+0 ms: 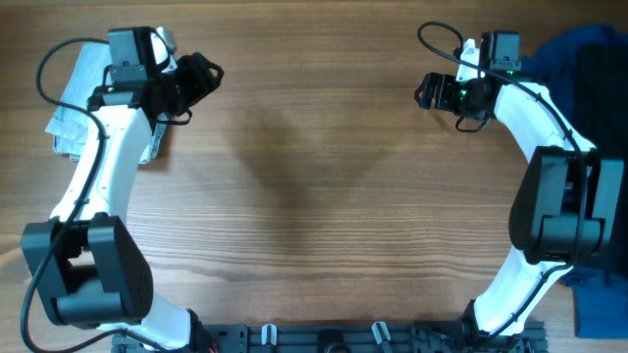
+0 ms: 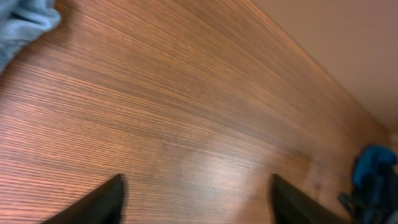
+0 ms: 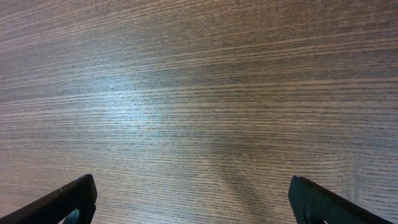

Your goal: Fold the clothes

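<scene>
Bright, even light; glare patch on table (image 3: 134, 112) (wrist views soft).

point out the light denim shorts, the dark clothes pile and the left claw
light denim shorts (image 1: 71, 108), overhead view, on the pale fabric in the middle of the bundle
dark clothes pile (image 1: 579, 49), overhead view, on its blue upper part
left claw (image 2: 196, 190), left wrist view, midway between its open fingertips
</scene>
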Tool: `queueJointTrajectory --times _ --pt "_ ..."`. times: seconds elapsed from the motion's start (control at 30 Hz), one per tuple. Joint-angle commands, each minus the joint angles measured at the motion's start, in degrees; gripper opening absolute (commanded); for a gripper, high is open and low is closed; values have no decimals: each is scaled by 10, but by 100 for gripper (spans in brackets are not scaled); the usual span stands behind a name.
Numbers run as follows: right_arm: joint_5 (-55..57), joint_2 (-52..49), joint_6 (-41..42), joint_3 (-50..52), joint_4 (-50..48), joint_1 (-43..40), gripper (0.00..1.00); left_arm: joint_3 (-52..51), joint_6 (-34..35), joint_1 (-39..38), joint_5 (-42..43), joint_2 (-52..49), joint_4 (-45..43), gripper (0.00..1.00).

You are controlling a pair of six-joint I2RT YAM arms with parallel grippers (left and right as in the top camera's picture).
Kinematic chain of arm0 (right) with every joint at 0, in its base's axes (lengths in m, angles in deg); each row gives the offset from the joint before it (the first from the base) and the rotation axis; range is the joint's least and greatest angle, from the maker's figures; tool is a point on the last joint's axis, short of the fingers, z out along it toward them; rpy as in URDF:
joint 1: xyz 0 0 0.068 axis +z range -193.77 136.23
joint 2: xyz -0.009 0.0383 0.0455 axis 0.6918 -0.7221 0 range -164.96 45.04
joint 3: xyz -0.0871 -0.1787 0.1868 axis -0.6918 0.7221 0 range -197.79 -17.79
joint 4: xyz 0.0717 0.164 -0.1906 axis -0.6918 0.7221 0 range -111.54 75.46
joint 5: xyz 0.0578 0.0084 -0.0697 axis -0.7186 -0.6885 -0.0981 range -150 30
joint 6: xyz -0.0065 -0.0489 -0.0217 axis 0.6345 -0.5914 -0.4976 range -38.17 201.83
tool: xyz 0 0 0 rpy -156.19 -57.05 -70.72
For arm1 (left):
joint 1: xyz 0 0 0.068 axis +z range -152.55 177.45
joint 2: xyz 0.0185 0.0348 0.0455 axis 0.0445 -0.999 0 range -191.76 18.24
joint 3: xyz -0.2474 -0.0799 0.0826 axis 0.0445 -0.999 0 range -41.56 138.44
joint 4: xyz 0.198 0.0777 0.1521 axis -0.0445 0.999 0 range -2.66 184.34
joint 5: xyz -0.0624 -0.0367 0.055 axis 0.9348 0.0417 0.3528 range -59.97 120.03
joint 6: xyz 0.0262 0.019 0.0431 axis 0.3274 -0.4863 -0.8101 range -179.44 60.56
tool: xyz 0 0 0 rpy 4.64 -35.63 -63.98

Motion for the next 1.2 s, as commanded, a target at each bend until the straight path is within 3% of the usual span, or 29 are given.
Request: queueJointTrajectory --times 0.0,0.03,0.87,1.17 --pt "10 0 0 1 -2 0 100 2 -1 -1 -50 -2 -4 94" --pt "10 0 0 1 -2 0 100 2 -1 0 -50 -2 -3 100" --pt "10 0 0 4 -9 2 100 2 -1 0 -50 -2 -1 100" --pt "10 133 0 4 -10 42 100 2 -1 0 -50 -2 -1 100"
